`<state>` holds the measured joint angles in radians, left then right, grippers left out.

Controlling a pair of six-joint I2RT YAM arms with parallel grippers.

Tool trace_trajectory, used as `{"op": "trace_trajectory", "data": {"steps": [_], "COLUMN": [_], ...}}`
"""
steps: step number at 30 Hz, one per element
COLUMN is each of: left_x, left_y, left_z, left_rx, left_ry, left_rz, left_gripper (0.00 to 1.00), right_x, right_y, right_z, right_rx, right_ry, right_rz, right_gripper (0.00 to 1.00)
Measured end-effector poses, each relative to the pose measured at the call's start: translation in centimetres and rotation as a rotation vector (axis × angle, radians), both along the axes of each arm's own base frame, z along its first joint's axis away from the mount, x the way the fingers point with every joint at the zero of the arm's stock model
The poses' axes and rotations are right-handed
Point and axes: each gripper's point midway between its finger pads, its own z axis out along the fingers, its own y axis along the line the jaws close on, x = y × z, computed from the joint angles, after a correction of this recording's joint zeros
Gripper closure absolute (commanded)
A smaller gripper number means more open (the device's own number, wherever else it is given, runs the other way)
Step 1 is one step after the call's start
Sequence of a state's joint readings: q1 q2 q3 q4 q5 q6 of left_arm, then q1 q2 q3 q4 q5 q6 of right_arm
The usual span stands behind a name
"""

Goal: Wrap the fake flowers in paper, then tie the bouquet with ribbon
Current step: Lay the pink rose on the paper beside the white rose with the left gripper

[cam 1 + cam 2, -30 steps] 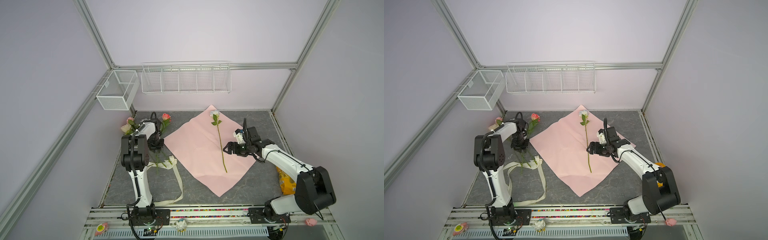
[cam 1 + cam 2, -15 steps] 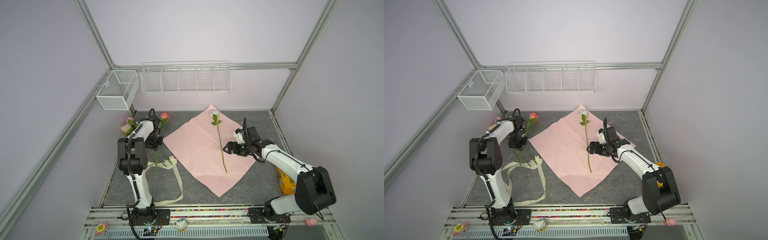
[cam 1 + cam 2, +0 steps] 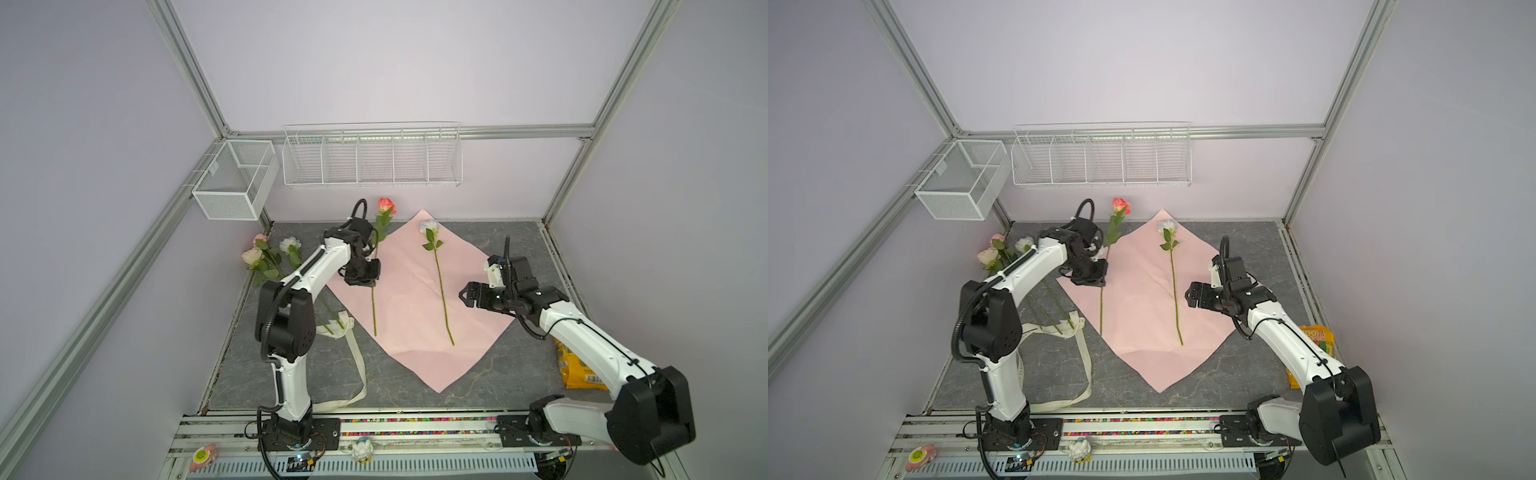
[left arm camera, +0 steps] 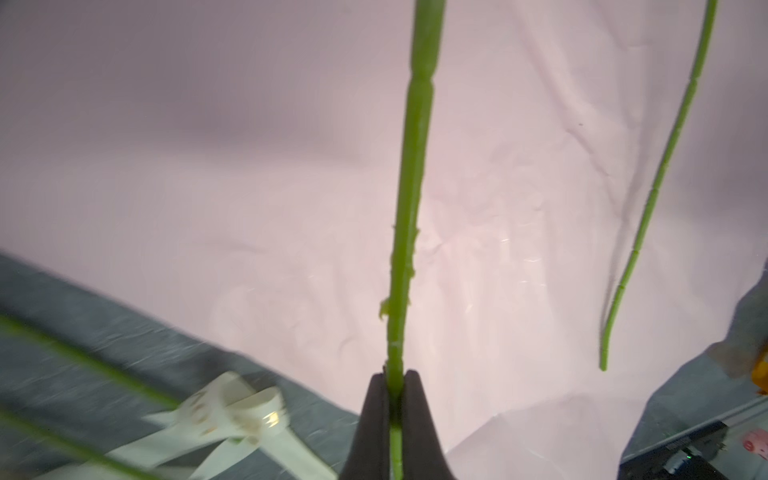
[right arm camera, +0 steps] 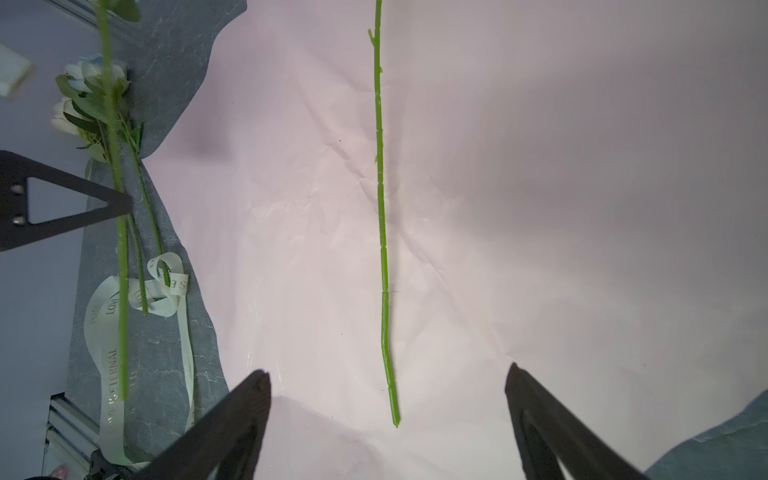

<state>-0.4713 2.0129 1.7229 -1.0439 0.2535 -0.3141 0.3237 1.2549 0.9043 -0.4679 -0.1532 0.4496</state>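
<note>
The fake flowers lie apart, not bundled. My left gripper (image 3: 360, 280) (image 4: 395, 378) is shut on the green stem of a coral rose (image 3: 386, 204) (image 3: 1120, 205), held over the left part of the pink paper (image 3: 407, 291) (image 3: 1138, 299). A pale blue rose (image 3: 430, 226) (image 3: 1168, 226) lies flat along the paper's middle; its stem (image 5: 380, 208) runs between my right gripper's fingers. My right gripper (image 3: 467, 295) (image 5: 387, 371) stands open, low over the paper's right side, holding nothing. Three more roses (image 3: 266, 257) lie on the grey table at the left.
A long cream printed ribbon (image 3: 355, 353) (image 5: 108, 332) loops on the table left of the paper, under the loose stems. White wire baskets (image 3: 372, 158) and a mesh box (image 3: 232, 183) hang on the back walls. A yellow packet (image 3: 579, 370) lies at the right edge.
My left gripper closed on the coral rose's stem at the left pile, then carried it up and rightward over the paper. My right gripper moved slightly to the right and opened slightly wider.
</note>
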Motion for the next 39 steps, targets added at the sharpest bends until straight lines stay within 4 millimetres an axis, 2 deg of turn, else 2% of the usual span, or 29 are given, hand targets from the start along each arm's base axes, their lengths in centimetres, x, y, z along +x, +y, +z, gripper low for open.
{"op": "trace_trajectory", "data": {"steps": [3, 6, 9, 11, 16, 27, 39], "left_x": [-0.6, -1.0, -0.8, -0.6, 0.0, -1.1, -1.0], "left_y": [-5.2, -8.9, -11.2, -12.0, -12.6, -13.1, -13.0], "left_z": [-1.8, -2.4, -2.3, -2.3, -3.4, -6.5, -7.7], "left_rx": [-0.070, -0.124, -0.178, -0.200, -0.219, -0.201, -0.151], "left_ry": [0.035, 0.054, 0.053, 0.060, 0.081, 0.137, 0.130], "left_rz": [-0.017, -0.009, 0.013, 0.037, 0.097, 0.128, 0.073], "left_gripper": [1.00, 1.00, 1.00, 1.00, 1.00, 0.99, 0.90], "right_x": [-0.5, -1.2, -1.7, -1.9, -2.1, -2.2, -2.3], "right_y": [-0.7, -1.3, -1.5, -1.6, -1.8, -1.8, -1.8], "right_z": [0.1, -0.4, -0.9, -1.0, -1.0, -1.2, -1.4], "right_rx": [-0.005, -0.016, -0.019, -0.021, -0.021, -0.019, -0.018], "right_ry": [-0.009, 0.007, 0.025, 0.029, 0.027, 0.037, 0.044], "right_rz": [-0.021, -0.036, -0.045, -0.050, -0.056, -0.060, -0.065], "right_gripper": [0.07, 0.07, 0.07, 0.07, 0.07, 0.06, 0.06]}}
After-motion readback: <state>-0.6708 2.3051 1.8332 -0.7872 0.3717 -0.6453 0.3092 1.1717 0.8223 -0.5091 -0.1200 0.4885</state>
